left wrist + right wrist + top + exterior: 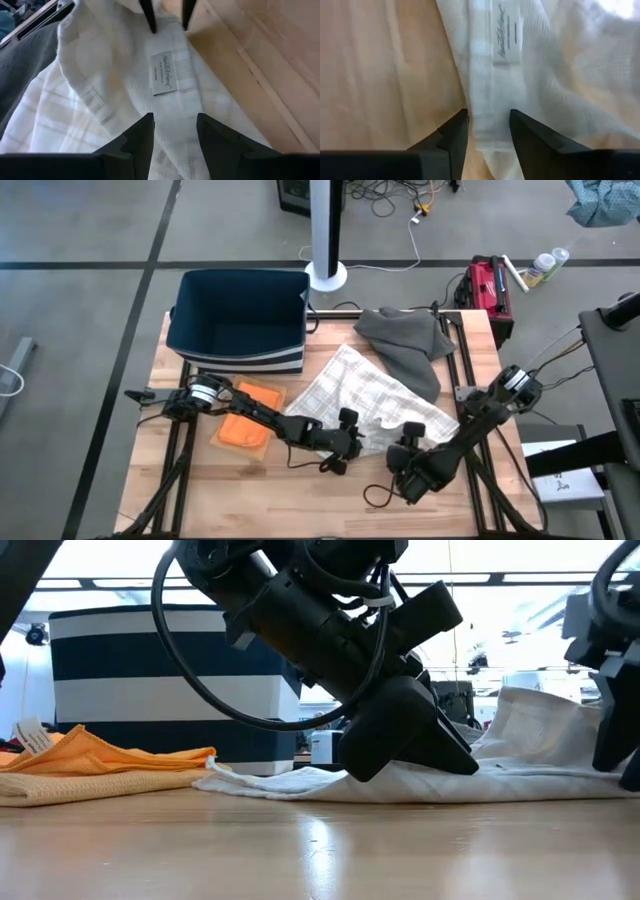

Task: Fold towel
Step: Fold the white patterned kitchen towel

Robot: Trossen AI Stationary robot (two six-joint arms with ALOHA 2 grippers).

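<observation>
Near counter middle, left hand (pixel 345 442) and right hand (pixel 407 442) both open at checked towel (pixel 365 392) hem, fingers not fully together. Step: grasping; next, lift and carry hem over far edge.

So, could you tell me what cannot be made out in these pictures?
- Label on the white checked towel: print too small to read in either wrist view.
- Inside of the dark bin: too dark in the high view; the low view shows only its wall.
- Left gripper and right gripper: whether they pinch cloth is hidden by their own bodies in the high view.
- Grey cloth: its far edge is cut off in the left wrist view.
</observation>
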